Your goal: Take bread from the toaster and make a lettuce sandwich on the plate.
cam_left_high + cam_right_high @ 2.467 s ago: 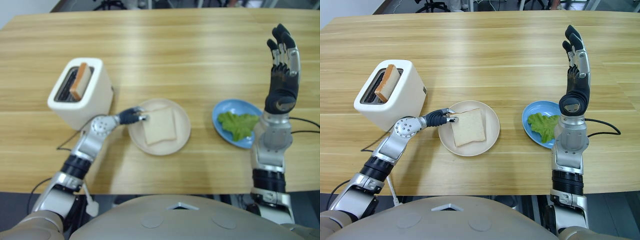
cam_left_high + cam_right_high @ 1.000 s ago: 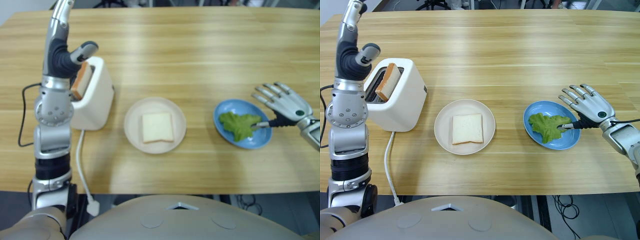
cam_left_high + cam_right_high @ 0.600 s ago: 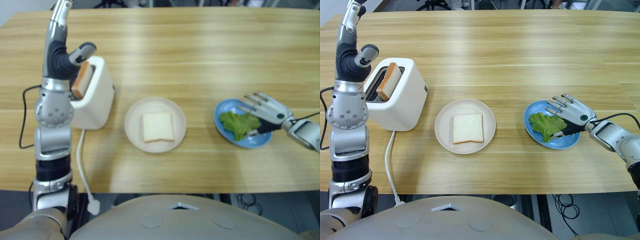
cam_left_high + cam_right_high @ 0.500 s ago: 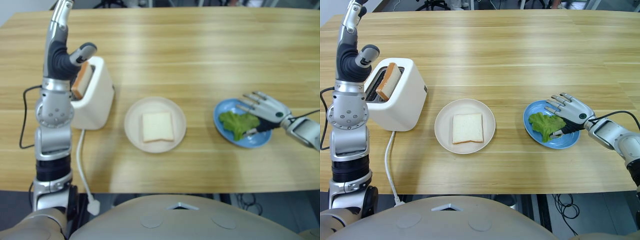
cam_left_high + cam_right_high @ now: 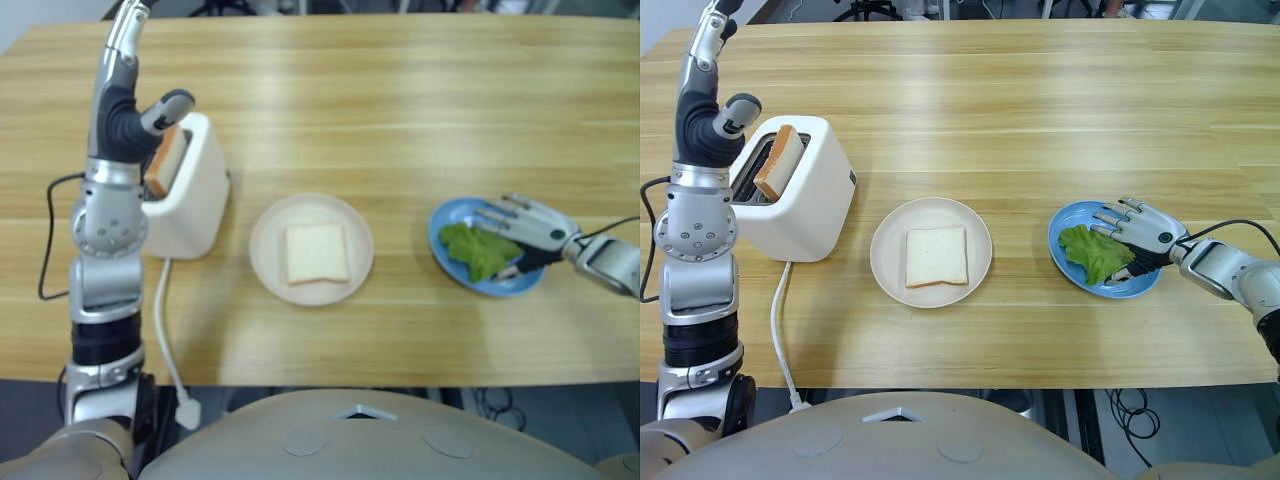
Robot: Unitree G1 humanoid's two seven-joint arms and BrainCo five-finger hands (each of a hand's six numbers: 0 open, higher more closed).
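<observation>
Sinks lower over probably limp, light, tearable lettuce [image 5: 1088,252] on blue plate [image 5: 1105,292], right hand [image 5: 1145,238] spread, not yet gripping, left hand [image 5: 698,112] open above toaster [image 5: 805,205]; wants gentle pinching at leaf's edge.

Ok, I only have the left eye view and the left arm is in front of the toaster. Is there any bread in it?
Observer: Yes. One bread slice stands tilted in the toaster, in the slot nearer the plate. The slot beside it looks dark and empty.
Operator: And is the left hand touching that slice?
Observer: No. The left hand is raised at the toaster's far-left corner with its fingers pointing up. It holds nothing, and there is a clear gap between its thumb and the slice.
</observation>
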